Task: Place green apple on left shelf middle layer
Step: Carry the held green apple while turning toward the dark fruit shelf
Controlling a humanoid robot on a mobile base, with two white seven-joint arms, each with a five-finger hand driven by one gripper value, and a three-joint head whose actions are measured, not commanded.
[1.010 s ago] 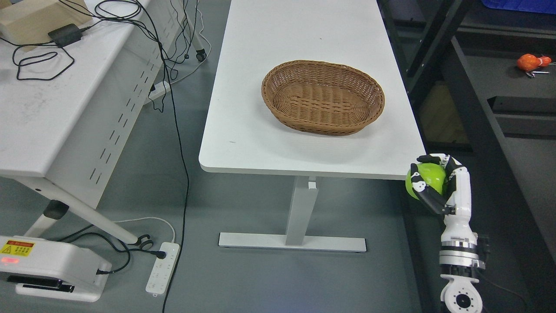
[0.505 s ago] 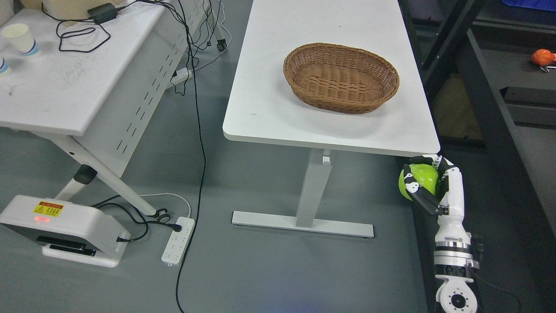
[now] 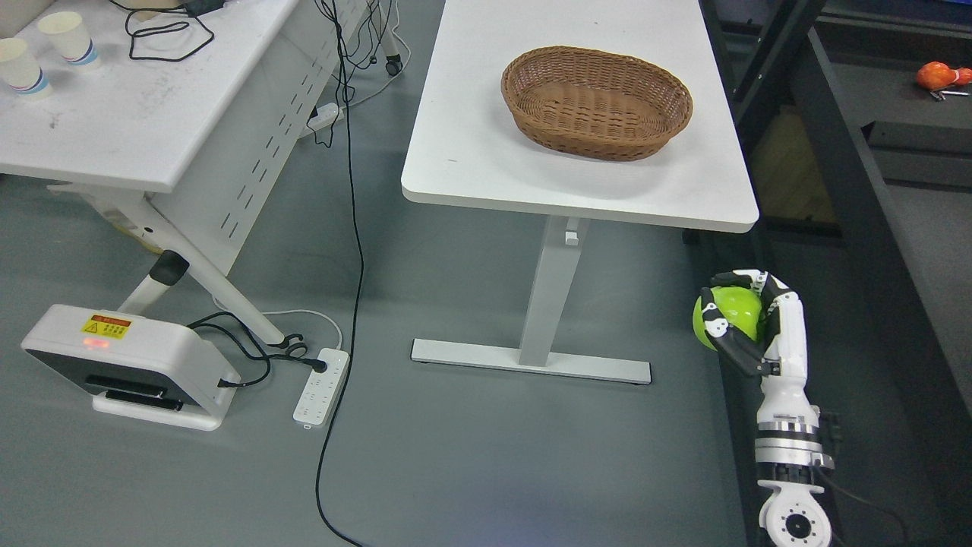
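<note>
Bright green against the grey floor: the green apple point(image 3: 730, 317) sits wrapped in the right hand point(image 3: 748, 323), black-and-white fingers point(image 3: 717, 325) curled tight around it, arm rising from the lower right corner. The fruit is held in the air, below and just off the near right corner of the white tabletop point(image 3: 471, 152). Up on that tabletop, a brown wicker basket point(image 3: 597, 102) lies toward the far right side, nothing showing inside it. Right of all this, a dark shelf point(image 3: 866, 197) runs along the picture's edge, an orange object point(image 3: 937, 75) resting on it at the far end. Swinging left: a black cable point(image 3: 354, 228) trails down to the floor, a white power strip point(image 3: 322, 386) lies near a white device point(image 3: 129, 365) with a yellow warning label point(image 3: 106, 327), its print too small to read. Top left, two paper cups point(image 3: 45, 45) stand on a second white table point(image 3: 137, 114).
</note>
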